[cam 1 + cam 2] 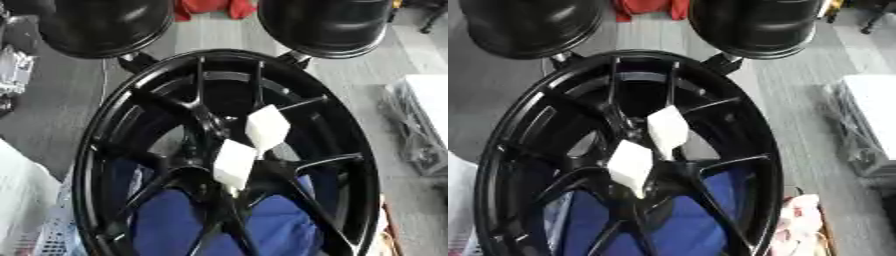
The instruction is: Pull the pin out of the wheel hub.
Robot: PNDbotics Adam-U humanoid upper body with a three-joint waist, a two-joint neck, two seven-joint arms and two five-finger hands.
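Note:
A large black spoked wheel hub (114, 125) fills the middle of both views, standing tilted with its face toward me. Two white blocky pieces sit at its centre, where the spokes meet. The upper one (267, 127) is right of the centre bore. The lower one (234, 165) is just below and to its left. I cannot tell which of them is the pin or how they are fixed. Neither of my hands shows in either view.
Two glossy black rounded bodies (105, 22) (324, 20) hang over the rim's top. Blue cloth (175, 225) shows behind the lower spokes. There is red cloth (210, 7) at the far edge, a white box (872, 110) at right, a white mesh basket (52, 235) at lower left and pink cloth (802, 220) at lower right.

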